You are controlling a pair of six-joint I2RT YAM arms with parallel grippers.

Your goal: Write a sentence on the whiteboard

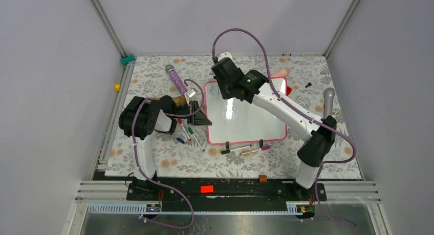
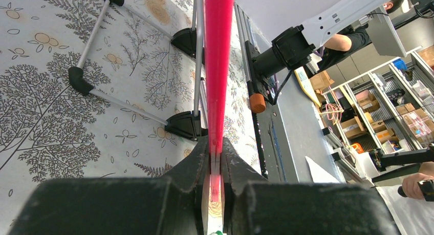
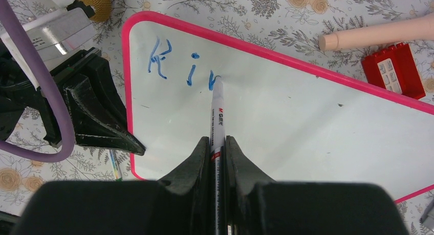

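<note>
Presently we record | right gripper clenched on a white marker, its tip touching the whiteboard just ahead of the claw | blue strokes beside that tip | left gripper clamped on the whiteboard's pink edge.

Right wrist view: rear of pen lost between the clamped fingers of the right end effector; third blue mark partly behind the tip, letter unclear. The whiteboard cut off at 3 and 5 o'clock; peach rod runs out of frame at 3 o'clock. Top view: right arm covers part of the whiteboard's top edge, pen hidden beneath, writing there too small to read. Left wrist view: whiteboard edge-on, pink rim only, face hidden; left end effector, clamped on that rim, blurred and cropped at 6 o'clock.
</note>
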